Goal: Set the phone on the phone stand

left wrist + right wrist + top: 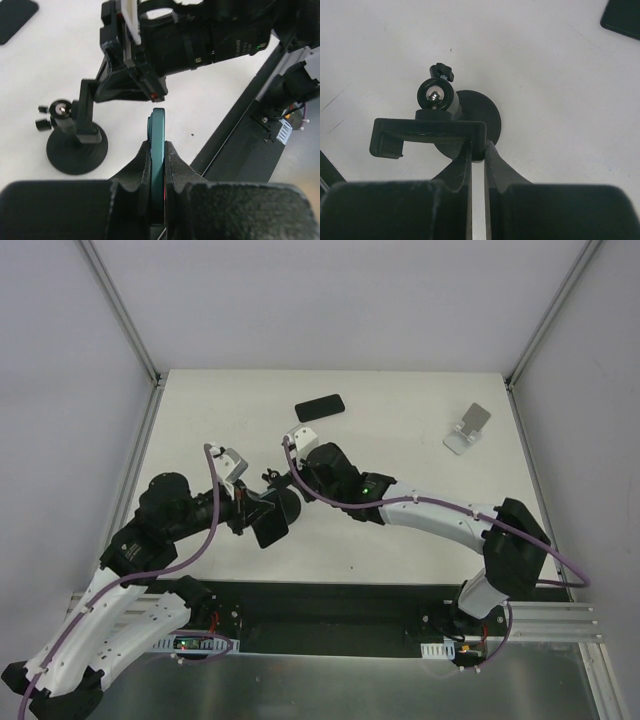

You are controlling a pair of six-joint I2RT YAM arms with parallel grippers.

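The middle of the white tabletop (400, 440) is crowded. Both arms meet over the black holder with a round disc base (75, 147). The right gripper (477, 150) is pinched on its clamp cradle (425, 131), and the left gripper (158, 145) is nipped on a thin teal-edged slab (158, 122) just beside it, so nothing passes between them. Behind them the slim black phone (319, 407) lies flat, open on its far side, with the right wrist near its front edge. The small silver-grey folded metal stand (467, 429) sits well apart at the far right, clear from above.
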